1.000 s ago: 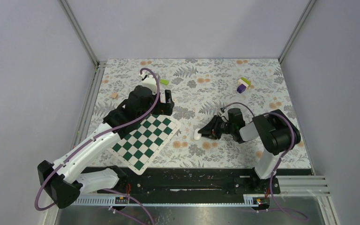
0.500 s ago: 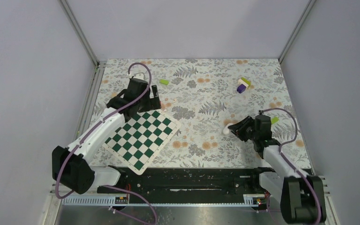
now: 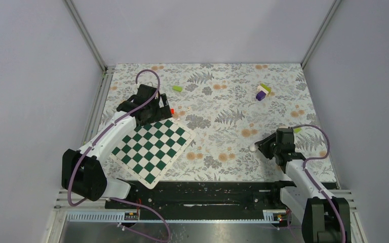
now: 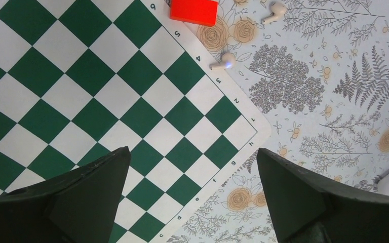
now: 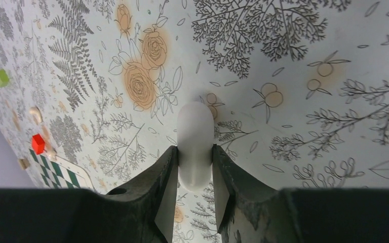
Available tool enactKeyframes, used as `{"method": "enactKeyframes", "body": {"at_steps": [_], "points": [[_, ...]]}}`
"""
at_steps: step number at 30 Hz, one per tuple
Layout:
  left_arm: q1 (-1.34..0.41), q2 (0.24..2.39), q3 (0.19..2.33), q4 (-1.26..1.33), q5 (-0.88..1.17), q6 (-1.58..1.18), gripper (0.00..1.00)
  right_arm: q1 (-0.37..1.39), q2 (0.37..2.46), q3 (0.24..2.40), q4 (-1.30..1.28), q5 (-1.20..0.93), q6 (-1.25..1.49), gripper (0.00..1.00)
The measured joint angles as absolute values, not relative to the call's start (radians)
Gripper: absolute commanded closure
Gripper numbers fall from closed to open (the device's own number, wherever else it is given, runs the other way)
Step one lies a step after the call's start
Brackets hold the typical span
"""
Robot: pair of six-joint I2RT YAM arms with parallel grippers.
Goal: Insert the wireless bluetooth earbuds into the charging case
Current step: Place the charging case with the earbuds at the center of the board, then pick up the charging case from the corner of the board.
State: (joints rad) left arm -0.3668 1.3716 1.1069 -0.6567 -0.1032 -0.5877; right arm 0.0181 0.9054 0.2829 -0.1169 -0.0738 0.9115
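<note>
Chessboard point(image 4: 131, 101), seen from my left wrist: rank digits printed in white margin on edge facing floral desk point(image 4: 334, 126). They read 6, 5, 4, 3, 2, 1, running toward board corner. Adjoining margin past that corner carries small rotated file letters. I make out h, g, f, e, d, c; rest unclear. From top camera, board markings too small to read.

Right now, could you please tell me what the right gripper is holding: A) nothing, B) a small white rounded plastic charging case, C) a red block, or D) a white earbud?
B: the right wrist view shows the right gripper pinching the small white rounded plastic charging case between its jaws.
</note>
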Motion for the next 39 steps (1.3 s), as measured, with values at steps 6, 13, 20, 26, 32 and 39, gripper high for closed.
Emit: {"method": "enactKeyframes", "body": {"at_steps": [6, 13, 20, 26, 32, 39], "points": [[-0.366, 1.372, 1.116, -0.656, -0.080, -0.595, 0.01, 0.019, 0.932, 0.284, -0.112, -0.072, 0.952, 0.14], [-0.365, 1.372, 1.118, -0.654, -0.069, -0.595, 0.01, 0.008, 0.756, 0.328, -0.353, 0.059, 0.922, 0.03], [-0.365, 1.370, 1.118, -0.630, -0.022, -0.595, 0.01, -0.145, 0.907, 0.552, -0.494, 0.118, 0.880, 0.00], [-0.365, 1.346, 1.118, -0.630, 0.024, -0.571, 0.01, -0.284, 1.202, 0.773, -0.489, 0.069, 0.879, 0.00], [-0.365, 1.302, 1.118, -0.630, 0.028, -0.538, 0.01, -0.320, 1.414, 0.898, -0.495, 0.033, 0.896, 0.04], [-0.365, 1.281, 1.118, -0.633, 0.020, -0.509, 0.01, -0.324, 1.505, 0.991, -0.529, 0.037, 0.948, 0.09]]}}
